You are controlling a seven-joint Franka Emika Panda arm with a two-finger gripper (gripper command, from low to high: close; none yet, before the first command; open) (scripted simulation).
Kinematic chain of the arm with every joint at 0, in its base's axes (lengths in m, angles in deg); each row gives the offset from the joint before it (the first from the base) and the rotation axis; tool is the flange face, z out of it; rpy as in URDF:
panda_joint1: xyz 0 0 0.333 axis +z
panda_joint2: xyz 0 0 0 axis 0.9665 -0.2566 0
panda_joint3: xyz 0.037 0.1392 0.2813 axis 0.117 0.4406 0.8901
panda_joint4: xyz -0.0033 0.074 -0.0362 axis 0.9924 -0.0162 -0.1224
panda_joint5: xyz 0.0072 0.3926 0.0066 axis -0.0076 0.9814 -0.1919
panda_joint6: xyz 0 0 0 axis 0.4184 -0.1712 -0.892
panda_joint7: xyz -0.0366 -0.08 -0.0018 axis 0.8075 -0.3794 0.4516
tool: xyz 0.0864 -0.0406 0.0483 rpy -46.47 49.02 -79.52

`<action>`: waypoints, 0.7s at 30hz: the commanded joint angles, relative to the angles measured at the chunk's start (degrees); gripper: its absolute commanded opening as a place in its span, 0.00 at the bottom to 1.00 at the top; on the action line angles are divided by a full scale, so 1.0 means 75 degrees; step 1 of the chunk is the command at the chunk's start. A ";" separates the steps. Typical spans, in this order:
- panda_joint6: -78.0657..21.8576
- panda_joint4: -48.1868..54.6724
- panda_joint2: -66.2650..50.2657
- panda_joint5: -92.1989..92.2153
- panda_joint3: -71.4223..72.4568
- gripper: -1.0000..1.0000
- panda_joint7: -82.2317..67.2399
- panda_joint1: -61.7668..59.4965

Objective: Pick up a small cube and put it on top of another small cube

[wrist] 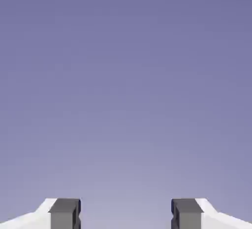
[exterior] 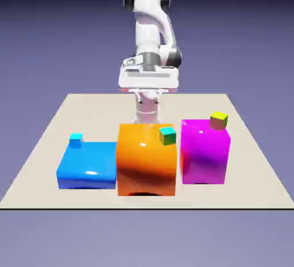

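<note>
- Small teal cube (exterior: 167,136) lies below and forward of the gripper (wrist: 126,213), slightly toward the exterior view's right, on the orange block (exterior: 143,165); of the three small cubes it looks most nearly in line with the hand
- Small yellow cube (exterior: 218,120) sits lower than the hand and farther toward the exterior view's right, on the magenta block (exterior: 202,154)
- Small light-blue cube (exterior: 76,140) lies lower still, toward the exterior view's left, on the blue block (exterior: 89,171)
- Which one to lift I cannot tell; any choice calls for moving out and down
- Fingers are wide apart with nothing between them
- Teal cube looks slightly turned, its top brighter than its sides, with no long axis
</note>
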 commanded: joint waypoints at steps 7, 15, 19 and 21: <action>-0.1326 -0.0149 0.0180 0.1215 0.1938 0.50 -0.0363 0.1887; -0.2842 -0.0319 0.0385 0.2604 0.4153 0.50 -0.0777 0.4044; -0.3599 -0.0405 0.0488 0.3298 0.5261 0.50 -0.0984 0.5123; -0.3978 -0.0447 0.0539 0.3645 0.5814 0.50 -0.1088 0.5662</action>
